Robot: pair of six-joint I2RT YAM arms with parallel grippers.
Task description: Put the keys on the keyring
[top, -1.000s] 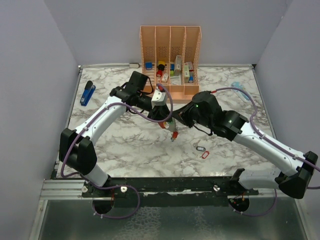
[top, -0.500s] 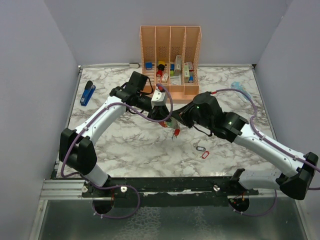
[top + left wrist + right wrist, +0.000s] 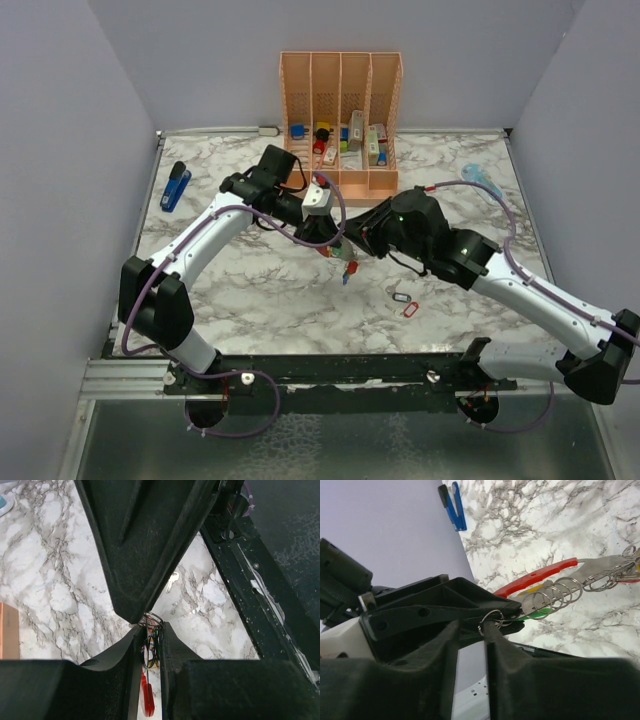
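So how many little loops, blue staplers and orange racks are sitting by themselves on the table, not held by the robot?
little loops: 2, the red loop and the dark loop beside it
blue stapler: 1
orange rack: 1
total: 4

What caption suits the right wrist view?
Red keyring and a chain of wire rings over the marble table.

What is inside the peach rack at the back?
A blue item, a red item and a green item show in the rack; its front lip hides their bases.
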